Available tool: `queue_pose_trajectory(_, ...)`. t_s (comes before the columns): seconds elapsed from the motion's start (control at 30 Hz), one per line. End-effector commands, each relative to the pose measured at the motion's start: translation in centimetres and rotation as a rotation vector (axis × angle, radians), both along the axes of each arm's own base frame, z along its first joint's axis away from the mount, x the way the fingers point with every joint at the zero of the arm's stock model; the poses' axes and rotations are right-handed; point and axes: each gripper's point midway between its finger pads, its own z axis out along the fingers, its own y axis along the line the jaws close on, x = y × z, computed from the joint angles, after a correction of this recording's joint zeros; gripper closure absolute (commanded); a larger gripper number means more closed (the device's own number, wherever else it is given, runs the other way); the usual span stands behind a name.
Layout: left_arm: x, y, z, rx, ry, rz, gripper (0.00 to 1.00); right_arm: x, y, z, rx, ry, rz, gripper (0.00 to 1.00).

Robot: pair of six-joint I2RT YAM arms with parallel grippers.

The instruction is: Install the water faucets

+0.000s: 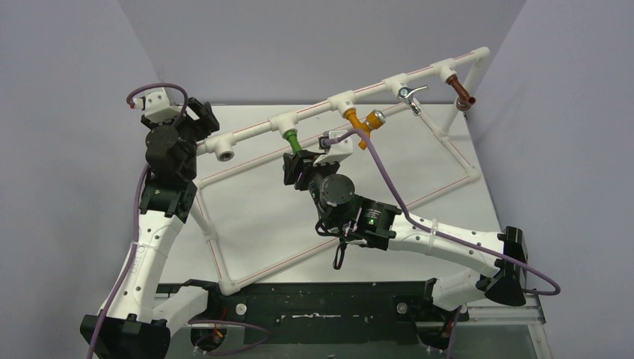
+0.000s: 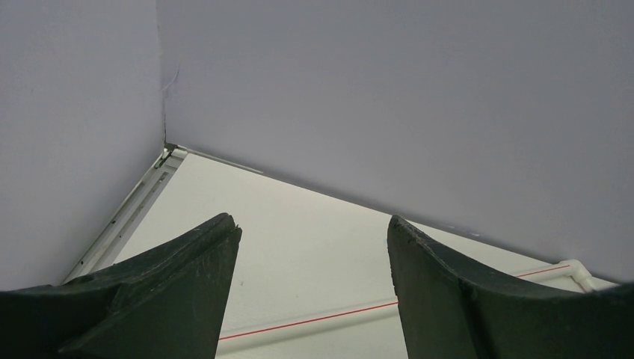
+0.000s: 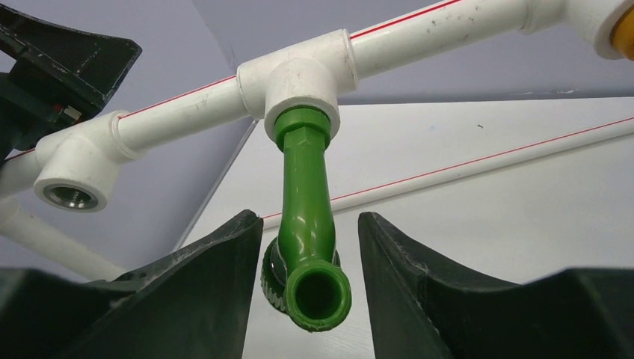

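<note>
Right wrist view — bright green plastic tap with bent spout (image 3: 305,187) hanging straight below the white plastic pipe rail (image 3: 426,34), hex collar seated in the rail's down-facing tee, spout mouth turned toward the lens. Looks threaded in, though impossible to judge how tight. Right fingers (image 1: 296,164) spread apart, one on each side of the green spout just under the rail, gripping nothing. Gap showing on both flanks, so either lining up for a twist or letting go; cannot tell which. Probably posed from beneath for turning the tap about its thread axis by wrist roll.

Further left along the rail, an open white tee socket (image 3: 71,196) with bare metal thread inside, nothing fitted yet. Left fingers (image 1: 205,118) wide open and empty, raised beside that left end of the rail, aimed over the pale counter (image 2: 299,247) toward the wall — parked out of the way, seemingly. To the right along the rail, from the top camera: orange tap (image 1: 357,127), then chrome tap (image 1: 408,96), both already mounted.
</note>
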Motion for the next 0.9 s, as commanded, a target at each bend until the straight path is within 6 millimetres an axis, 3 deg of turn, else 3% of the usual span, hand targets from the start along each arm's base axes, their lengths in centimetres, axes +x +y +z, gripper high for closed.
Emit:
queue_pose_trajectory(0.0,-1.0,-0.2,-12.1,0.082,0.400,-0.032,0.30,0.4,-0.4,1.5,0.083,-0.014,-0.036,0.55)
queue_pose_trajectory(0.1,-1.0,-0.2,-12.1,0.082,0.402,-0.032,0.30,0.3,-0.5,1.7,0.097,-0.016,-0.037,0.68)
queue_pose_trajectory(0.23,-1.0,-0.2,-12.1,0.080,0.400,-0.032,0.30,0.2,-0.8,2.0,0.143,-0.008,-0.035,1.00)
queue_pose_trajectory(0.53,-1.0,-0.2,-12.0,0.080,0.399,-0.031,0.30,-0.3,-0.4,2.3,0.402,0.064,0.017,1.00)
queue_pose_trajectory(0.87,-1.0,-0.3,-12.0,0.079,0.398,-0.036,0.30,-0.8,-1.2,6.6,0.802,0.097,0.148,1.00)
